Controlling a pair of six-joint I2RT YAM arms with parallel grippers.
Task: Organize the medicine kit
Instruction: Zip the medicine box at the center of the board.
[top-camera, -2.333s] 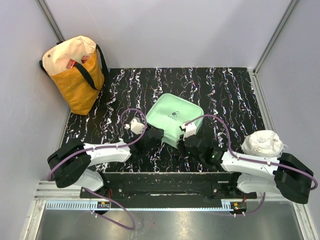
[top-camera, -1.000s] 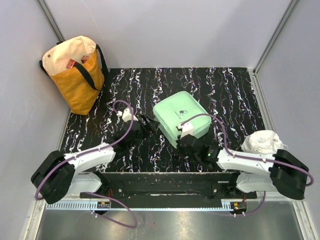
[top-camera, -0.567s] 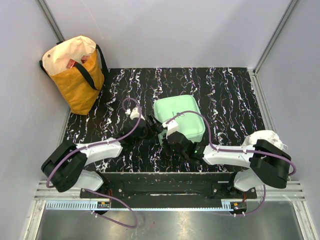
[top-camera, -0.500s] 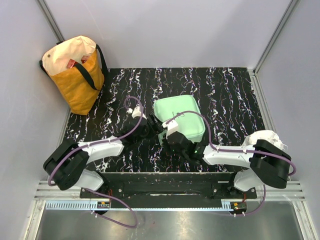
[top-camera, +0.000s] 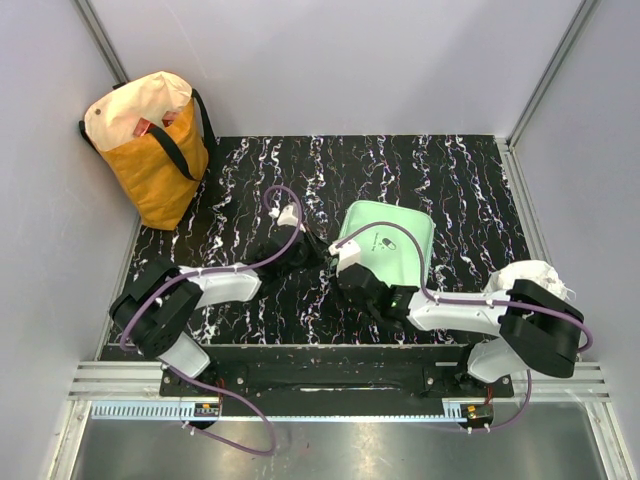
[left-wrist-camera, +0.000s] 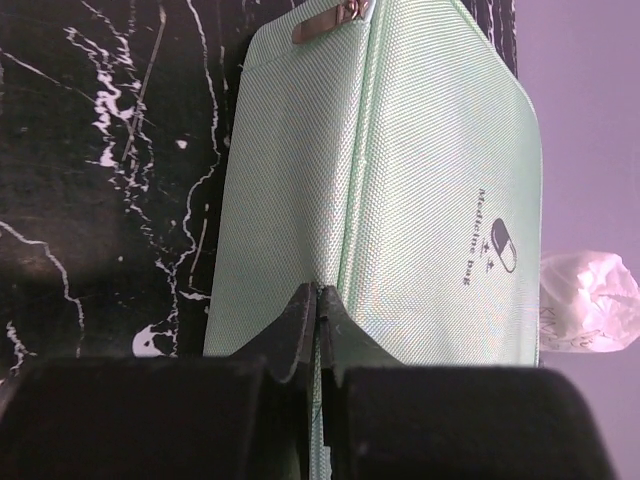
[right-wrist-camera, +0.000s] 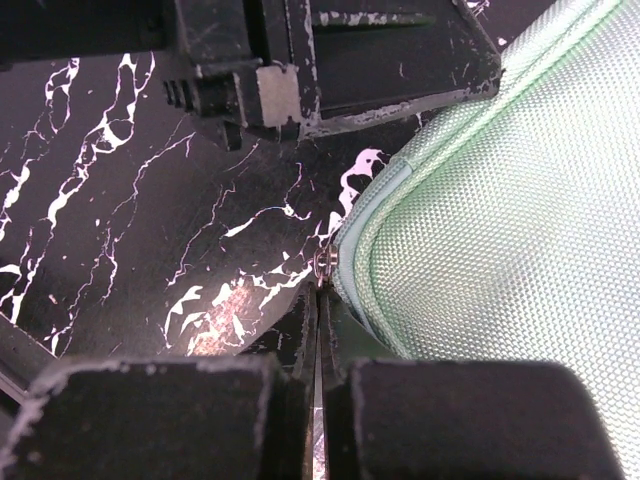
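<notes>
Swung toward the bench's (top-camera: 450, 180) right edge, the medicine kit (top-camera: 395, 250) is still zipped, nothing sorted; left hand (left-wrist-camera: 318, 295) clamps its side, right hand (right-wrist-camera: 318, 292) is shut at the zip (right-wrist-camera: 322, 262).

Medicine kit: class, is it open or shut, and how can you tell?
Shut. The medicine kit shows only its green outer shell and logo lid; no lining is visible.

I count one kit (top-camera: 385, 245) on one table (top-camera: 450, 180), and I place the rest from the kit. One tote (top-camera: 150, 150) stands well off to its far left. One white crumpled wad (top-camera: 530, 280) lies to its near right. Two grippers meet it: the left gripper (left-wrist-camera: 318, 300) and the right gripper (right-wrist-camera: 318, 300). Each wrist view shows one zip pull (left-wrist-camera: 322, 20); whether they are the same one, I cannot tell.
</notes>
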